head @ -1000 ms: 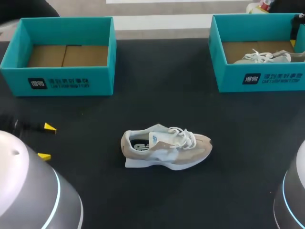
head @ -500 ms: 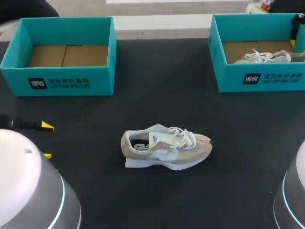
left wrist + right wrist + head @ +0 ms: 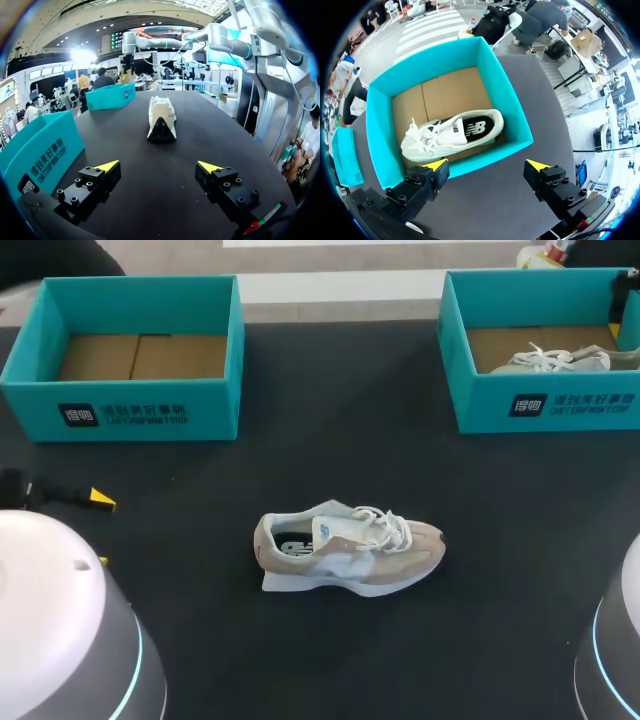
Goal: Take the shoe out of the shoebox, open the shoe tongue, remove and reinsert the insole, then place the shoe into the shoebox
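- The beige sneaker [image 3: 348, 555] [image 3: 161, 117] stands on its sole mid-table, toe toward 3 o'clock.
- The left gripper [image 3: 100, 530] [image 3: 159, 166] is at the sneaker's 9 o'clock, well apart from it, with its jaws spread and holding nothing.
- The right gripper [image 3: 487, 165] is over the right shoebox [image 3: 545, 405] [image 3: 470, 160] at 2 o'clock, jaws apart, and a white sneaker [image 3: 555, 358] [image 3: 452, 132] lies inside.
- The left shoebox [image 3: 130, 410] is at 10 o'clock.

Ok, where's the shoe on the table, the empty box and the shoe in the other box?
shoe on the table [image 3: 347, 558], head view, its side panel.
empty box [image 3: 210, 410], head view, its front wall.
shoe in the other box [image 3: 455, 131], right wrist view, its side.
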Robot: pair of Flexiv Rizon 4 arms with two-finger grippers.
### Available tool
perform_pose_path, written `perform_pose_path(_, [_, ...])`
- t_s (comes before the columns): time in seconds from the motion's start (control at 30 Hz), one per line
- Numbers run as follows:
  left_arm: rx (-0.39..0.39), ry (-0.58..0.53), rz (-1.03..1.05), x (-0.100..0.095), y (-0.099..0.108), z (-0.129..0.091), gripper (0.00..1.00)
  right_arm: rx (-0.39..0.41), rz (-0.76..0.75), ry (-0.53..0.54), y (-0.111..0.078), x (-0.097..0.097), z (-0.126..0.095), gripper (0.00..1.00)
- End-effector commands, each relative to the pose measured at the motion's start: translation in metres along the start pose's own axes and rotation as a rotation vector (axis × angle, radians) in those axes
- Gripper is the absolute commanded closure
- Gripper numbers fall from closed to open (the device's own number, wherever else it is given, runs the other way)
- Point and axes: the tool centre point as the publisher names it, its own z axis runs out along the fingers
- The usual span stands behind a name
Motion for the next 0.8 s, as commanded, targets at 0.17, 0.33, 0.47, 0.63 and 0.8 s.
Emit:
perform_pose_path(0.17, [0.051,-0.091,-0.042,-0.001,-0.004,0.015,0.0,-0.001,0.0,0.001,0.0,0.0,0.0,0.0])
perform_pose_path(0.33, [0.086,-0.073,-0.017,0.006,-0.013,0.041,0.0,-0.001,0.0,0.001,0.0,0.0,0.0,0.0])
perform_pose_path(0.47, [0.077,-0.036,-0.003,0.01,-0.019,0.062,0.0,-0.001,0.0,0.001,0.0,0.0,0.0,0.0])
perform_pose_path(0.63, [0.061,-0.008,0.02,0.012,-0.027,0.084,0.0,-0.001,0.0,0.001,0.0,0.0,0.0,0.0])
perform_pose_path(0.8, [0.06,-0.004,0.037,0.015,-0.029,0.107,0.0,-0.001,0.0,0.001,0.0,0.0,0.0,0.0])
